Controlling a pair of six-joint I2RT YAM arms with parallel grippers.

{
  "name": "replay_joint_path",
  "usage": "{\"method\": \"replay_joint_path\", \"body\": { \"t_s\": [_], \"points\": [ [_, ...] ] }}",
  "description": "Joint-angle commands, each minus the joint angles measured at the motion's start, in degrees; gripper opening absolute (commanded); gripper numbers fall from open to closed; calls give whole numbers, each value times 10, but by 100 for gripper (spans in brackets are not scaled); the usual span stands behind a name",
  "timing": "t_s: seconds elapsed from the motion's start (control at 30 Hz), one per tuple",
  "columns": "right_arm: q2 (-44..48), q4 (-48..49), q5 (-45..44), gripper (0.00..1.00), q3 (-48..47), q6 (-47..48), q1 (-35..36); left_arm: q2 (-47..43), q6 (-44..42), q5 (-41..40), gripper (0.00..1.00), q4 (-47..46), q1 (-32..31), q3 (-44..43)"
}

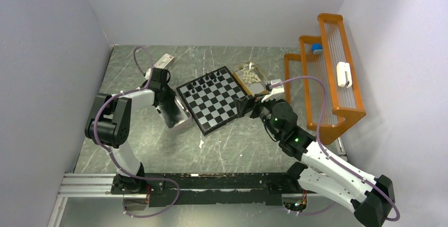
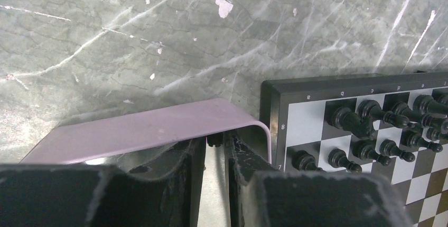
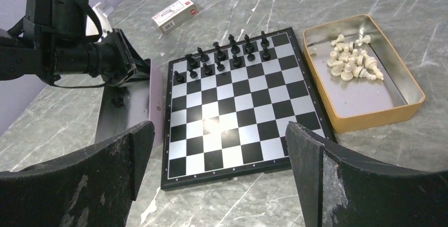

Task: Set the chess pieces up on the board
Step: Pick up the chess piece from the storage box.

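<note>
Seemingly mid-pick, left gripper hangs narrow over the tray's black piece, hold unclear, right gripper wide; next, lift it boardward.

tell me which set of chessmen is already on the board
The black chess pieces, standing in two rows at the far edge of the board; the cream-white ones lie heaped in the tan tray.
</note>
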State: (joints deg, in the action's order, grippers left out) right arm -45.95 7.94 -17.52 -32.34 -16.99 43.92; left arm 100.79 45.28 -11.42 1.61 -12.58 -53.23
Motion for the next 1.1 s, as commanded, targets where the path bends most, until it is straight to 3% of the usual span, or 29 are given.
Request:
{"method": "replay_joint_path", "body": {
  "t_s": [0.0,0.7,1.07],
  "points": [
    [5,20,-4,100,4,1,-2,-1,-1,-19,26,25,4,-5],
    [12,24,3,100,15,-11,-2,-30,-27,11,19,52,4,12],
    [4,44,18,100,26,-14,-2,-69,-184,95,14,193,4,-67]
  ]
}}
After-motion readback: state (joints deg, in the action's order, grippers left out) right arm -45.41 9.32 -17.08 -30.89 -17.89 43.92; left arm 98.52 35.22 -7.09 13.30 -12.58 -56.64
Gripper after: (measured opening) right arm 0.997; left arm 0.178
